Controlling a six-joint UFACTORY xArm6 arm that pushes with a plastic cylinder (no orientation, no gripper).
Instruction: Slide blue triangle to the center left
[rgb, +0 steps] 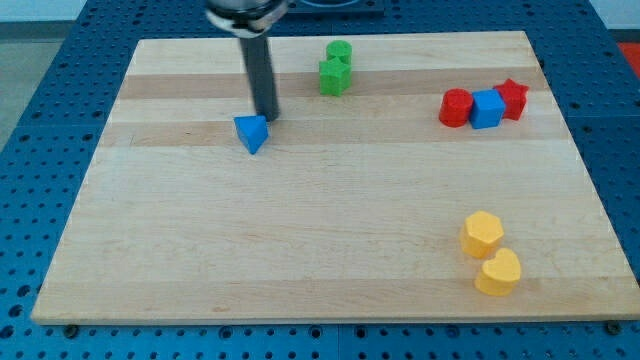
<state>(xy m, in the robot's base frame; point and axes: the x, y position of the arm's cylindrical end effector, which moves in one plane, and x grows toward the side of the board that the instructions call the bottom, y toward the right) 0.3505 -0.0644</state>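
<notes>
The blue triangle (252, 133) lies on the wooden board (300, 230), left of the middle and in the upper half. My tip (267, 116) stands just above and to the right of the triangle, touching or almost touching its upper right edge. The dark rod rises from there to the view's top.
Two green blocks (336, 68) sit together at the top centre. A red cylinder (456, 107), a blue cube (487, 109) and a red star-like block (513, 98) cluster at the upper right. A yellow hexagon (482, 233) and a yellow heart (498, 272) sit at the lower right.
</notes>
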